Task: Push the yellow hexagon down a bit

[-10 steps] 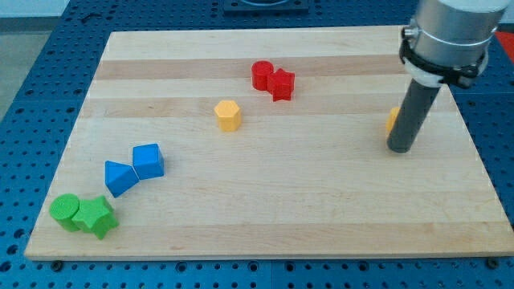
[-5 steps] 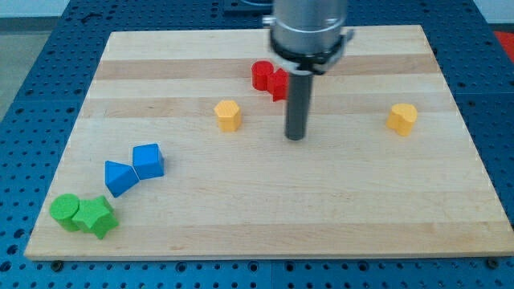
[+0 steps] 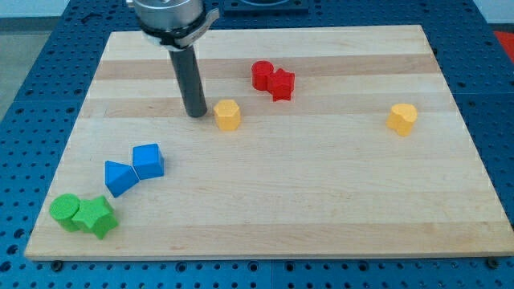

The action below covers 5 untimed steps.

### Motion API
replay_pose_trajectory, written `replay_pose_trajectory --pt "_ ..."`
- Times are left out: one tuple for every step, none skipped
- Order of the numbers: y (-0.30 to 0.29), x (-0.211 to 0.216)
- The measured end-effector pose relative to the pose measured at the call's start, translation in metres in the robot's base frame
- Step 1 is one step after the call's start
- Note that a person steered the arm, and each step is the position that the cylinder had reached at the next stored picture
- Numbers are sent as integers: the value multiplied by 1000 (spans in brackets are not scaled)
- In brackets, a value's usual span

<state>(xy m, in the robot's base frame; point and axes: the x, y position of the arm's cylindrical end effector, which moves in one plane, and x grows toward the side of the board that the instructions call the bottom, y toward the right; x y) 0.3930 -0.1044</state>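
The wooden board (image 3: 265,217) fills most of my screen, pale and bare through its middle, with the blocks scattered in small groups. My arm comes in from the view's top left, and the dark rod (image 3: 190,80) stands upright with my tip (image 3: 196,115) on the wood just to the view's left of the yellow hexagon (image 3: 228,115), close beside it but, as far as I can judge, not touching. There is no pincer on this rig, so nothing is apart, together or clamped; the rod is all I have. The hexagon sits a little left of the board's centre, in its upper half, well apart from the red pair (image 3: 273,79) above and to its right. My worry is the position: from here a stroke toward the view's bottom would miss the block altogether, and a careless correction would shove it sideways to the right instead of down. I judge I must first get my tip above it, on its top side, and centred, since an off-centre contact would spin it or let it slip off. The block itself is a small, stubby prism, orange-yellow, upright, with flat facets and a lighter top face. Another yellow block (image 3: 401,119) at far right looks similar, so I must not confuse them.
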Motion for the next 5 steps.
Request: replay_pose_trajectory --pt "29 1" --pt "61 7" --pt "90 15" --pt "80 15" --pt "46 15"
